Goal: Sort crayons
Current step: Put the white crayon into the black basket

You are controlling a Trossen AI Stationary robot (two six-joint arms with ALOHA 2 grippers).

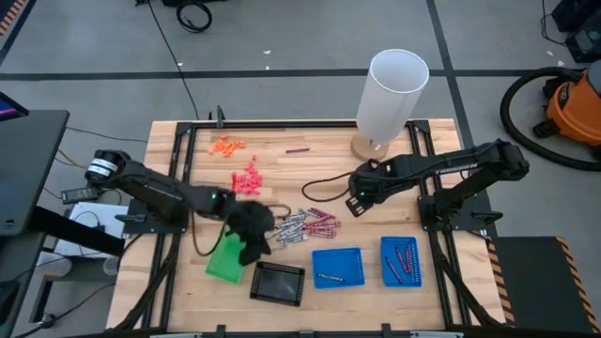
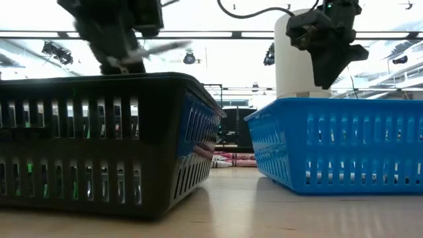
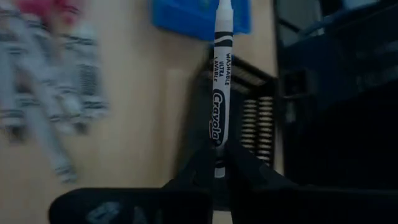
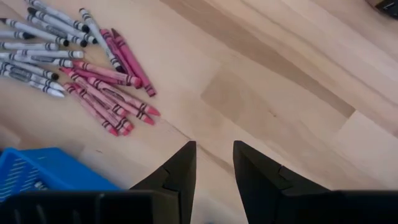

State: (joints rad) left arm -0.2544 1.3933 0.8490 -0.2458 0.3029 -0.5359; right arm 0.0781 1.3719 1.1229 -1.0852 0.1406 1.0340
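My left gripper (image 1: pixel 252 233) is shut on a grey-white crayon (image 3: pixel 221 74) above the table, between the green tray (image 1: pixel 223 260) and the black tray (image 1: pixel 278 282). In the low view the gripper (image 2: pixel 122 46) hangs above the black tray (image 2: pixel 99 145). A pile of grey-white and maroon crayons (image 1: pixel 305 225) lies flat on the wood; it also shows in the right wrist view (image 4: pixel 81 68). My right gripper (image 4: pixel 214 165) is open and empty above bare wood, just right of the pile (image 1: pixel 357 202). Two blue trays (image 1: pixel 338 267) (image 1: pixel 401 260) hold a few crayons. My left gripper pinches one end of the crayon (image 3: pixel 217 152) between its two fingers. The crayon lies across the fingers and sticks out sideways from them. It is lifted clear; in the low view it lies roughly level (image 2: pixel 165 46) above the black tray.
A tall white cylinder (image 1: pixel 392 94) stands at the far right of the table. Orange bits (image 1: pixel 226 145) and pink bits (image 1: pixel 247 178) lie at the far left. One maroon crayon (image 1: pixel 298 149) lies alone at the far middle. A cable (image 1: pixel 324 183) runs by the right gripper.
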